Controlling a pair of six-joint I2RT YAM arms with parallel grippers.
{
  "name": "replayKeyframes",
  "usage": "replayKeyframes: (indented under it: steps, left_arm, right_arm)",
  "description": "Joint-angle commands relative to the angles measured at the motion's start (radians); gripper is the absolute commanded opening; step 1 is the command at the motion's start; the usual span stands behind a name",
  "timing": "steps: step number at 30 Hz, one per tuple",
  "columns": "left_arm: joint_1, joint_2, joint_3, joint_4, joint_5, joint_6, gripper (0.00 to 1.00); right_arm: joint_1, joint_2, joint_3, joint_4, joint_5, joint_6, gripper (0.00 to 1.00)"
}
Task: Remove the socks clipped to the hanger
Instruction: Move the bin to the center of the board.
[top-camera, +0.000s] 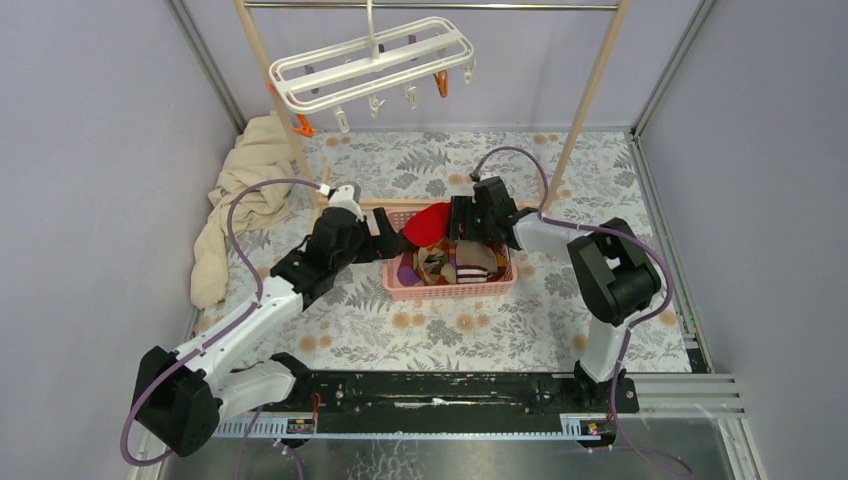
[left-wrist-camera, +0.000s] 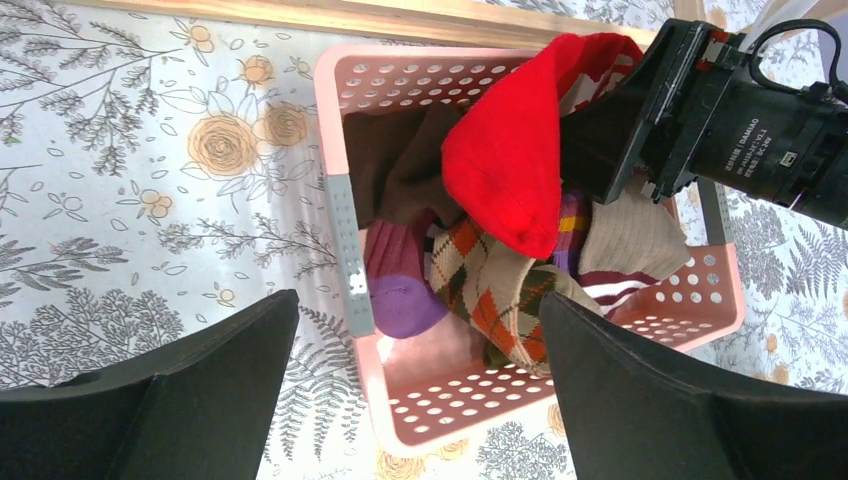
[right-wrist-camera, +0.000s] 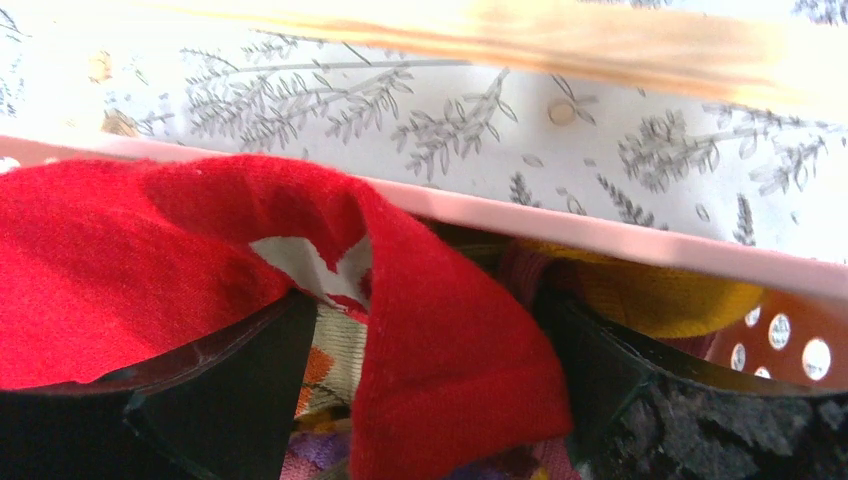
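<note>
The white hanger (top-camera: 370, 60) hangs from the rail at the back, and no socks show on its clips. Several socks (top-camera: 455, 265) lie piled in a pink basket (top-camera: 450, 291) at mid-table: argyle (left-wrist-camera: 490, 290), maroon with a purple toe (left-wrist-camera: 400, 295), brown, striped. A red sock (top-camera: 425, 225) (left-wrist-camera: 505, 160) is draped over one finger of my right gripper (top-camera: 455, 218) and hangs down between its wide-apart jaws (right-wrist-camera: 425, 300). The jaws are not closed on it. My left gripper (top-camera: 388, 245) (left-wrist-camera: 418, 300) stands open above the basket's left end, holding nothing.
A beige cloth (top-camera: 240, 200) is heaped against the left wall. The rack's wooden posts (top-camera: 590, 90) and its base bar (top-camera: 350, 203) stand just behind the basket. Orange and pale clips (top-camera: 441, 85) dangle under the hanger. A floral cloth (top-camera: 430, 325) covers the table.
</note>
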Motion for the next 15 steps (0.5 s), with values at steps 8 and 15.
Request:
replayKeyframes:
  steps: [8,15]
  left_arm:
    - [0.077,-0.062,0.035,0.008,0.028,0.064,0.98]
    - [0.078,-0.096,0.043,-0.017,0.007,0.043,0.99]
  right_arm:
    - [-0.010,-0.214,-0.001,-0.106,-0.086,-0.092,1.00]
    - [-0.011,-0.518,-0.107,-0.185,-0.064,-0.111,1.00]
